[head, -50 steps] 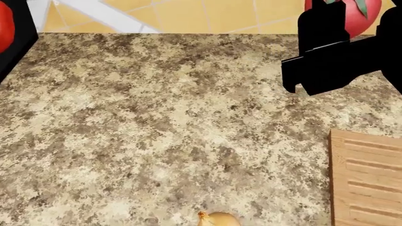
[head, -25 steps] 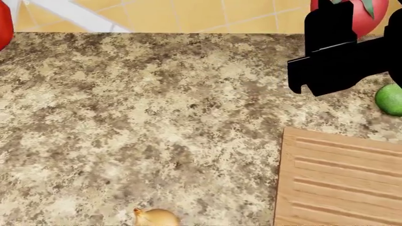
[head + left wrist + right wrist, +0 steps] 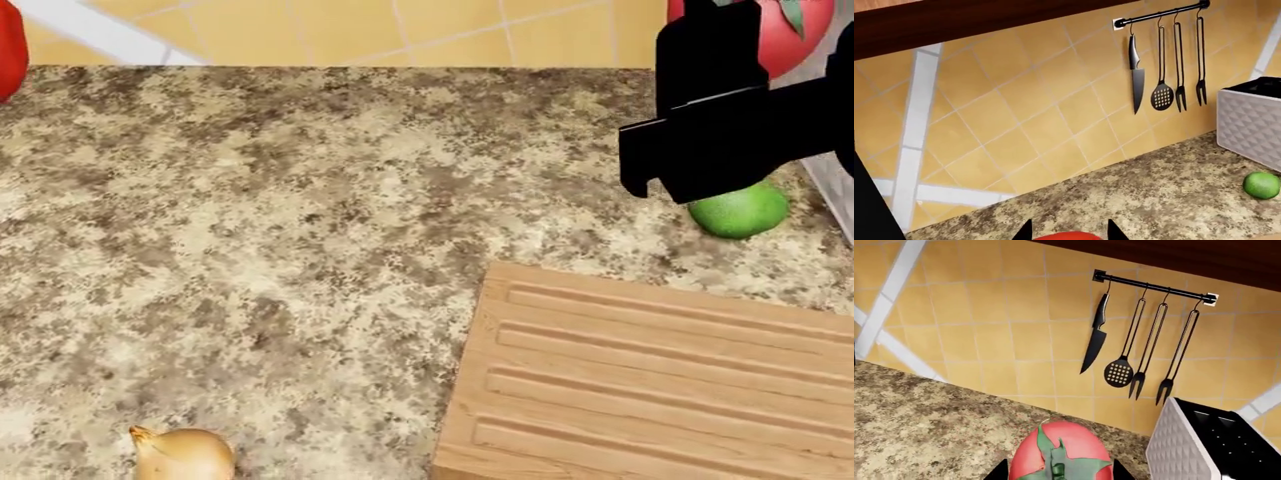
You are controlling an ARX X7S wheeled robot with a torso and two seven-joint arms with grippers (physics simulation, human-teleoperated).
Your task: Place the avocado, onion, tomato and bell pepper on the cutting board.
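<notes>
1. Speckled granite counter (image 3: 307, 220), yellow tiled wall behind; no writing legible.
2. Right gripper (image 3: 1057, 471): raised near the wall, closed on the tomato (image 3: 1059, 451).
3. Left gripper (image 3: 1066, 234): clasps a red item, likely the bell pepper (image 3: 1067, 235).
4. Cutting board (image 3: 654, 380): bare.
5. Avocado (image 3: 738, 211): just beyond the board.
6. Onion (image 3: 183, 454): near edge.

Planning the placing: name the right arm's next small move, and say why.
Probably draw the right gripper, gripping the tomato, back and down over the cutting board: the board's visible part is bare, and the tomato hangs beyond its far edge.
</notes>
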